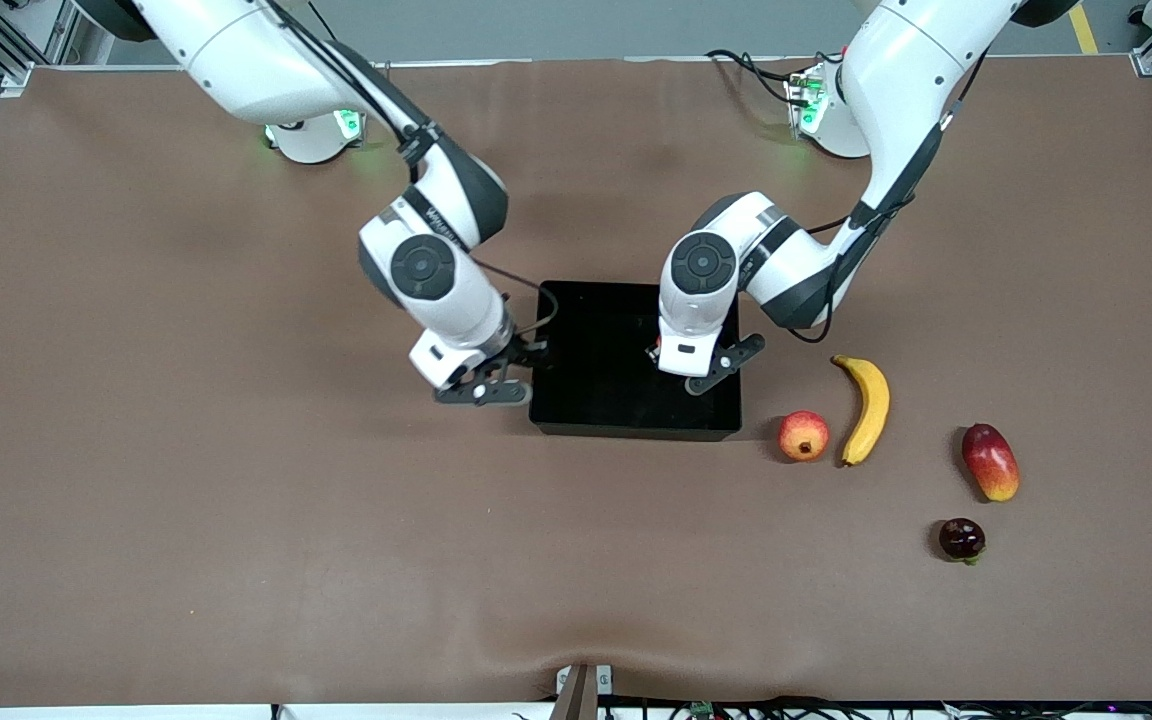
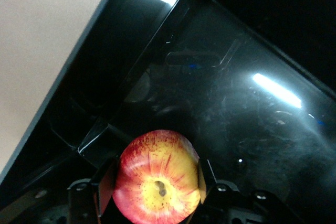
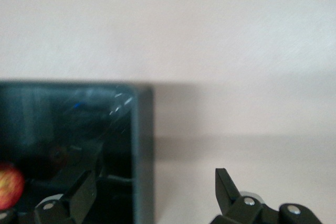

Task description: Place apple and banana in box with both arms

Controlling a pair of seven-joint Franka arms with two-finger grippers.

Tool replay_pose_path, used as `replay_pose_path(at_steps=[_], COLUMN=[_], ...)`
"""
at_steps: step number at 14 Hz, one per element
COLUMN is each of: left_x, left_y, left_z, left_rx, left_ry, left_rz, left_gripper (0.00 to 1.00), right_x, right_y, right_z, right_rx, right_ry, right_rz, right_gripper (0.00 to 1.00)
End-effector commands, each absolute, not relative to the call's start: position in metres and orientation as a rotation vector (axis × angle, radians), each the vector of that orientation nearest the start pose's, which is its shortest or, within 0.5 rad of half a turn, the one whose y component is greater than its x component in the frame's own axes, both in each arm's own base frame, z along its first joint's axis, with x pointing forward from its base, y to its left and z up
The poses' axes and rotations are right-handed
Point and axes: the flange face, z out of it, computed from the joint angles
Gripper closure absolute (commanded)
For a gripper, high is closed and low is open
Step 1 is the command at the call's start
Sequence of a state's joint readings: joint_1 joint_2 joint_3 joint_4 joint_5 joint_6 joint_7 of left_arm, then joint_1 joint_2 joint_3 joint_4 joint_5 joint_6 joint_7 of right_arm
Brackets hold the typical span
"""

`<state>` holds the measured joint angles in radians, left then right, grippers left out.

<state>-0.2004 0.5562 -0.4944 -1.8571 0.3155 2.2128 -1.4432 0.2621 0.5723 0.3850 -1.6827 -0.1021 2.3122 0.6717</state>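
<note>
Brown-covered table (image 1: 236,520) filling the frame. At center lies the black box (image 1: 576,418). Lower right of the box, 4 fruits: a round red-yellow fruit (image 1: 803,436), the banana (image 1: 868,408), an oblong red-orange fruit (image 1: 990,461), and a small dark fruit (image 1: 962,539).

Left tool (image 2: 157,179) clamped, holding — right tool (image 3: 157,192) spread.

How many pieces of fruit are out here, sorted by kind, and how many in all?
Apple, held in the left gripper over the box: 1
Banana: 1
Round red-yellow fruit with a crown: 1
Oblong red-orange fruit: 1
Small dark fruit: 1
Total: 5
</note>
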Motion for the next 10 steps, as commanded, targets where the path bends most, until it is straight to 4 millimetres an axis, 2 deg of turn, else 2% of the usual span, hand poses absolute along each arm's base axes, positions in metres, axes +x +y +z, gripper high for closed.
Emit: replay_pose_path(at_steps=[1, 2, 4, 7, 8, 10], left_x=[0.492, 0.492, 0.494, 0.5, 0.5, 0.501], left_y=[-0.378, -0.377, -0.376, -0.375, -0.374, -0.373], left_z=[0.242, 0.241, 0.243, 0.247, 0.247, 0.245], left_rx=[-2.909, -2.907, -2.908, -2.921, -2.922, -2.913], left_ry=[-0.917, -0.918, -0.924, -0.937, -0.941, -0.971], left_rz=[0.054, 0.057, 0.053, 0.033, 0.031, 0.03], left_gripper=[1.0, 1.0, 1.0, 1.0, 1.0, 1.0], right_x=[0.597, 0.606, 0.611, 0.609, 0.605, 0.604], right_y=[0.326, 0.299, 0.26, 0.214, 0.201, 0.166], right_z=[0.322, 0.331, 0.361, 0.425, 0.444, 0.469], right_rx=[-3.001, -3.027, -3.071, -3.121, -3.138, -3.171], right_ry=[-0.079, -0.125, -0.13, -0.057, -0.098, -0.111], right_rz=[-0.082, -0.052, -0.018, -0.04, -0.04, -0.047], right_gripper=[0.0, 0.0, 0.0, 0.0, 0.0, 0.0])
